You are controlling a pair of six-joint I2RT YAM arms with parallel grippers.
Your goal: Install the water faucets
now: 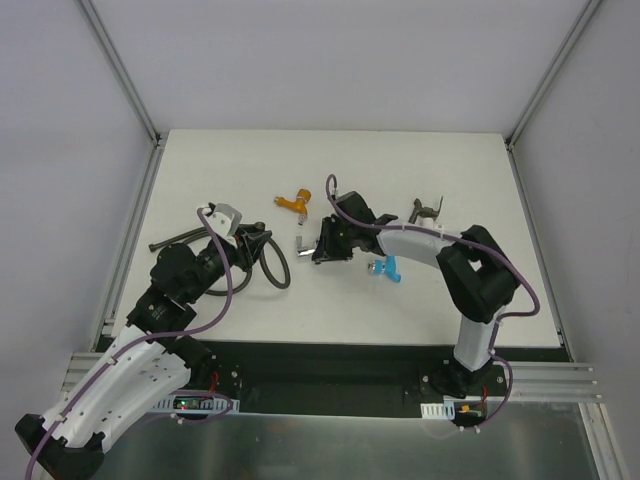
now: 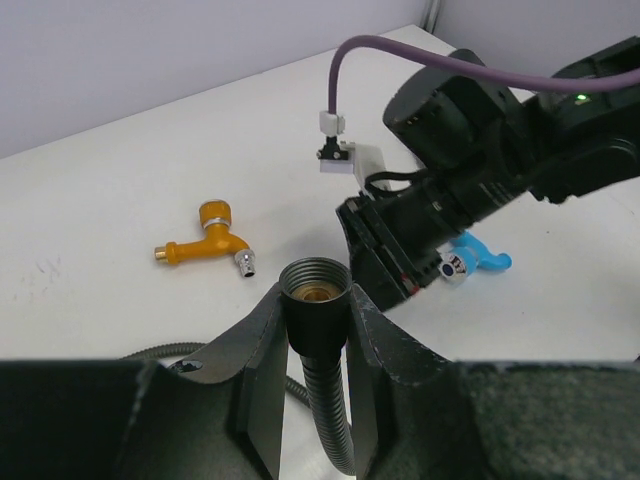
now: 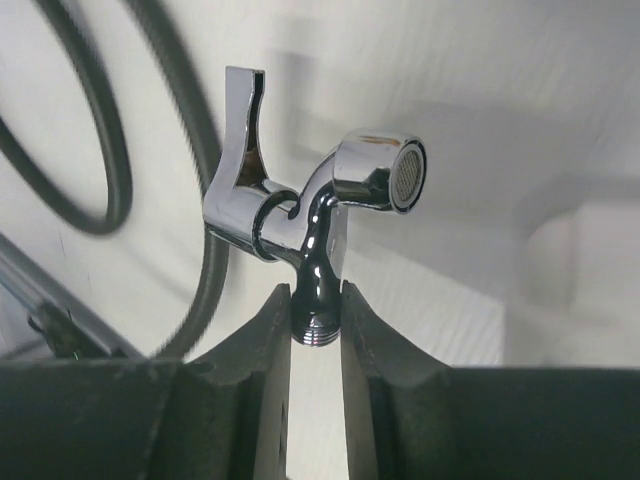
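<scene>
Overhead view down onto table (image 1: 200,160), wrist views low and close (orange faucet (image 1: 295,203) (image 2: 210,243) shared by overhead, left wrist)

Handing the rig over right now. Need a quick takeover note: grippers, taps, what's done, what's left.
Left gripper: jaws shut on the hose just below its open coupling end.
Right gripper: jaws shut on the chrome tap, held by its threaded end.
Loose on the table: orange tap, blue tap, dark tap.
Done: hose and chrome tap gripped.
Left: no tap is fitted yet. The likely next step is joining the chrome tap to the hose, then the other three.
</scene>
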